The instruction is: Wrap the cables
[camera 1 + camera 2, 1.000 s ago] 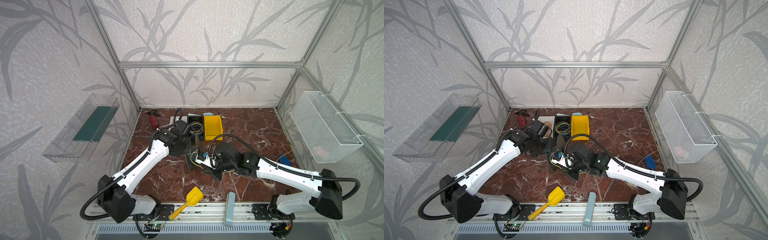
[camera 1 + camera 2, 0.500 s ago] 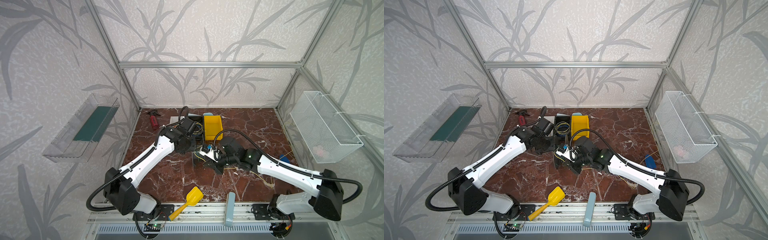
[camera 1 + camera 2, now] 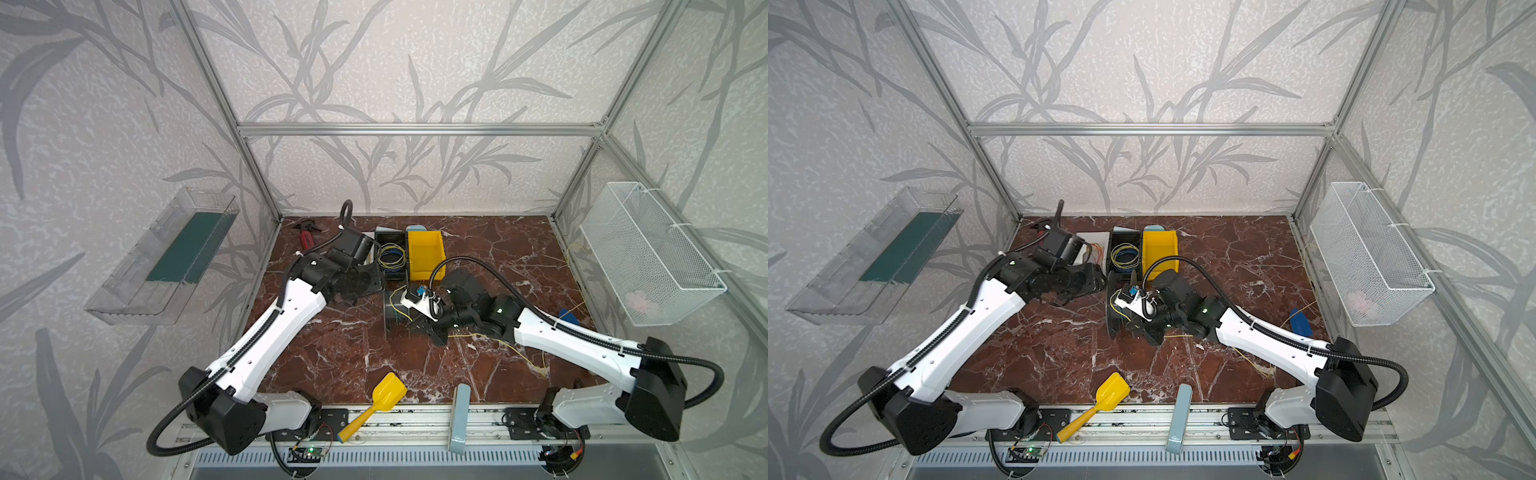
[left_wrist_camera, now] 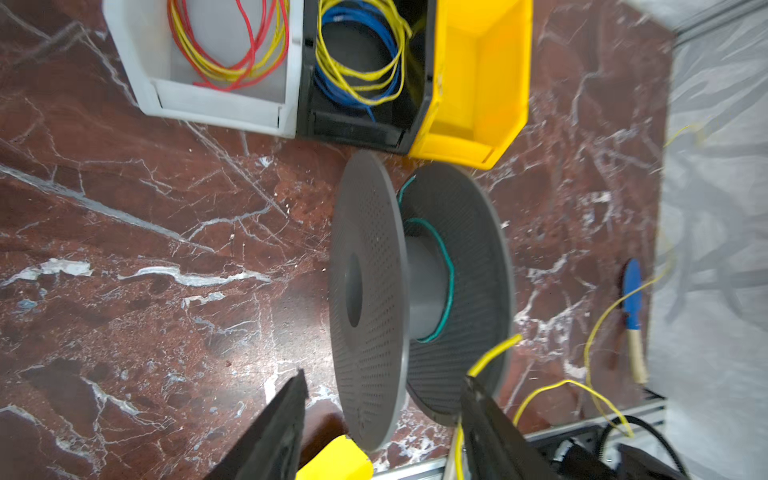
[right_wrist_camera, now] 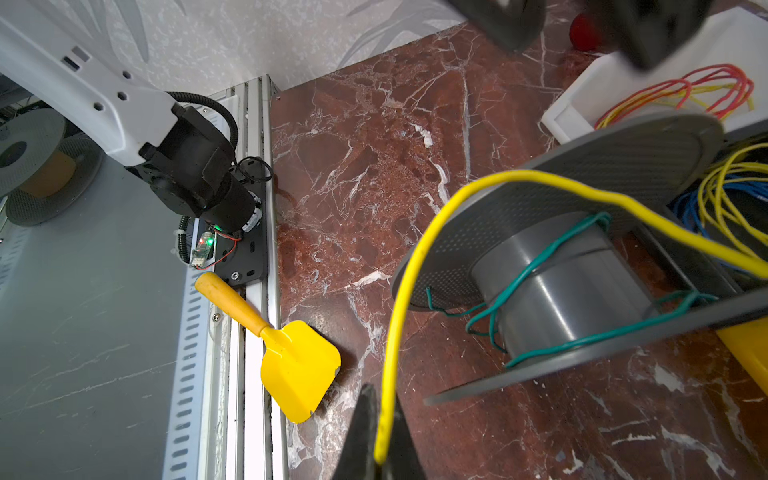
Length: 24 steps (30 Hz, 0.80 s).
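Cable (image 5: 540, 176), pale yellow, is pinched in the closed right gripper (image 5: 380, 419) and arcs over the grey spool (image 4: 365, 291) standing on edge on the counter (image 3: 332, 353), its tail trailing behind, while the left gripper (image 4: 384, 378) gapes open beside the spool.

Tabletop (image 3: 340, 357) under both claws is showing polished red-brown marble look, glossy w/ white veins. Spool (image 4: 374, 291) just ahead of left claw (image 4: 384, 380) is reading as matt grey plastic: flanges finely dimpled, hub smooth. Yellow wire (image 5: 415, 257) pinched in right claw (image 5: 380, 415) is looking smooth, slightly shiny plastic insul. Scoop (image 5: 299, 370) off to that claw's side is showing a smooth satin yellow blade, duller handle.
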Available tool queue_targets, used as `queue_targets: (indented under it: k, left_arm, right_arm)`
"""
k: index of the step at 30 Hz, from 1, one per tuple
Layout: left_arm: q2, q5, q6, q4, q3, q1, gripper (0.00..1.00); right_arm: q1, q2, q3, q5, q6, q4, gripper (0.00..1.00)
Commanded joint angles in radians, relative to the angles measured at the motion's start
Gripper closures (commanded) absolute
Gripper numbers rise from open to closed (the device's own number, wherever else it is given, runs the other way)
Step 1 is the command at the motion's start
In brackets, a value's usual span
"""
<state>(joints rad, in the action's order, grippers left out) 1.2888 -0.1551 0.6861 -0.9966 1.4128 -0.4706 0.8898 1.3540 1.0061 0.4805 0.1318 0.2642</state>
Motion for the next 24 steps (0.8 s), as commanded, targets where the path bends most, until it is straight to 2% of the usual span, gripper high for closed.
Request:
queue_targets:
  k: [1, 5, 11, 17, 20, 23, 24]
  left_arm:
    - [-0.021, -0.173, -0.091, -0.114, 0.088, 0.061, 0.45]
    - [0.028, -0.387, -0.177, -0.177, 0.139, 0.084, 0.5]
    - [0.04, -0.521, -0.189, -0.119, 0.067, 0.083, 0.54]
    - [0.008, -0.689, -0.141, 0.043, -0.058, 0.079, 0.54]
    - [-0.005, -0.711, -0.135, 0.075, -0.08, 0.079, 0.57]
    - [-0.014, -0.713, -0.129, 0.093, -0.092, 0.081, 0.65]
    - [-0.017, -0.704, -0.125, 0.098, -0.095, 0.081, 0.71]
  right_arm:
    - [-0.002, -0.017, 0.023, 0.004, 0.031, -0.008, 1.0]
    - [0.009, -0.043, 0.05, -0.008, 0.054, 0.005, 1.0]
    - [0.06, -0.07, 0.079, -0.064, 0.082, 0.026, 1.0]
    - [0.114, -0.066, 0.105, -0.124, 0.106, 0.048, 1.0]
    - [0.116, -0.052, 0.12, -0.126, 0.11, 0.053, 1.0]
    - [0.116, -0.041, 0.13, -0.125, 0.115, 0.055, 1.0]
    - [0.119, -0.038, 0.135, -0.125, 0.118, 0.056, 1.0]
